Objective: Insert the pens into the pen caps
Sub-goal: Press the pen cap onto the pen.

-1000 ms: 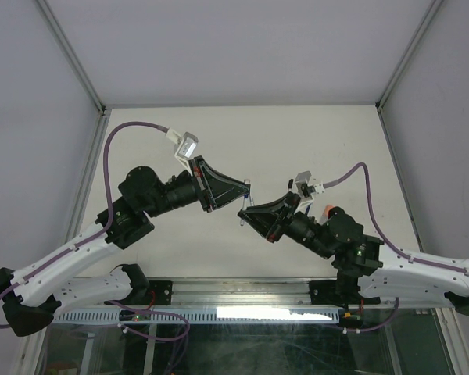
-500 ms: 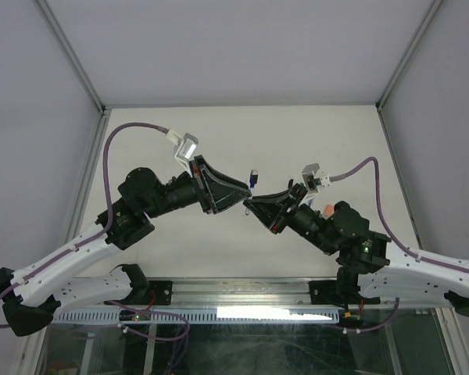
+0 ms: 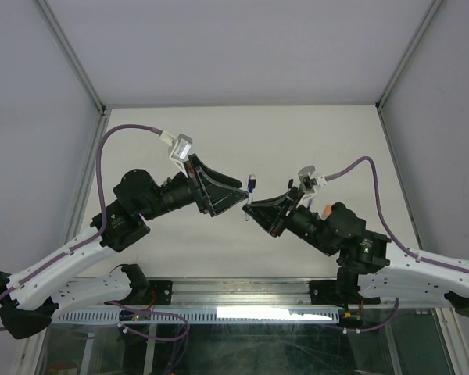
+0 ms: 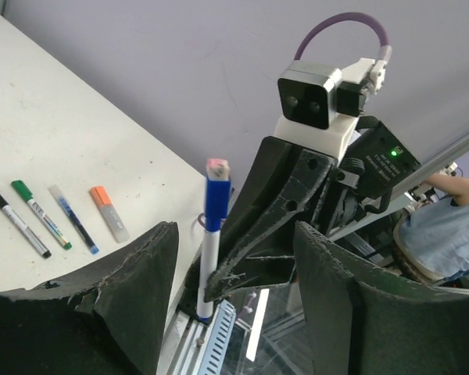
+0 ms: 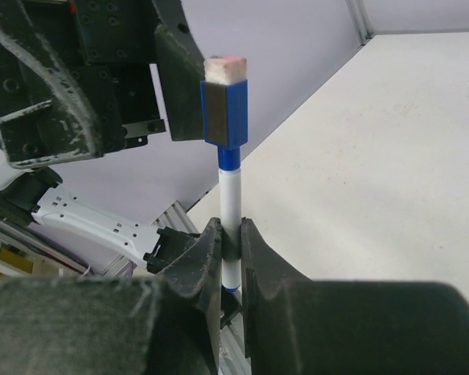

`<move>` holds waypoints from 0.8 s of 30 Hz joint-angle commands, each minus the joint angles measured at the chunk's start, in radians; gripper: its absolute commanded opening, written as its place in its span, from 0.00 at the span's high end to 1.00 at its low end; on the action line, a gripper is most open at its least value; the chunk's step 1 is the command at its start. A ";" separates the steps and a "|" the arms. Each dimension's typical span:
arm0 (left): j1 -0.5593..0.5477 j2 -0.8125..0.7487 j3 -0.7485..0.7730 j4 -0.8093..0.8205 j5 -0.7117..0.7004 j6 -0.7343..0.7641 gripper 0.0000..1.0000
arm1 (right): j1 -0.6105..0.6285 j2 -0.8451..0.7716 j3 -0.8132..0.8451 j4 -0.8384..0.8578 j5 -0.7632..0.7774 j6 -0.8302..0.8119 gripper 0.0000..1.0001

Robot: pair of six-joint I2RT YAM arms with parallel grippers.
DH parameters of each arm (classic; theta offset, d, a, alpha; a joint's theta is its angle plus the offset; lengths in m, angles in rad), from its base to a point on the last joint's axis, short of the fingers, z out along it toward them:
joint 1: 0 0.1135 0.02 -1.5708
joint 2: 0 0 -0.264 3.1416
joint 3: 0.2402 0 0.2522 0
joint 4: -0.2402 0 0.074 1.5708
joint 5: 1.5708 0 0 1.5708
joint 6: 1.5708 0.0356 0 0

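Over the white table (image 3: 313, 133), the right gripper (image 5: 230, 244) pinches a blue-capped pen (image 5: 232, 195). The left gripper (image 4: 233, 234) gapes wide, seemingly clear of it.

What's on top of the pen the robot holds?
A blue cap with a pale pink end sits on the pen in the right pincer. The pen's tip is hidden inside.

smooth white plastic pen (image 5: 233, 195), glossy blue cap (image 5: 224, 113), matt scuffed white table (image 5: 391, 156).
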 commanded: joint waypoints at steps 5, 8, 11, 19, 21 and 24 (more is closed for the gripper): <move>0.002 -0.004 0.007 -0.005 -0.044 0.004 0.36 | -0.001 0.026 0.016 0.040 -0.129 0.009 1.00; 0.002 0.001 0.009 -0.004 -0.040 0.000 0.35 | -0.001 0.059 0.040 0.036 -0.152 0.000 1.00; 0.002 -0.001 0.010 -0.005 -0.036 -0.001 0.36 | 0.000 0.088 0.058 0.026 -0.159 -0.005 1.00; 0.002 0.004 0.009 -0.012 -0.034 0.003 0.40 | -0.001 0.081 0.059 0.046 -0.144 -0.006 1.00; 0.002 0.003 0.006 -0.014 -0.041 0.002 0.40 | -0.001 0.069 0.053 0.051 -0.141 -0.006 1.00; 0.003 0.006 0.004 -0.017 -0.046 0.003 0.40 | -0.001 0.053 0.046 0.053 -0.140 -0.006 1.00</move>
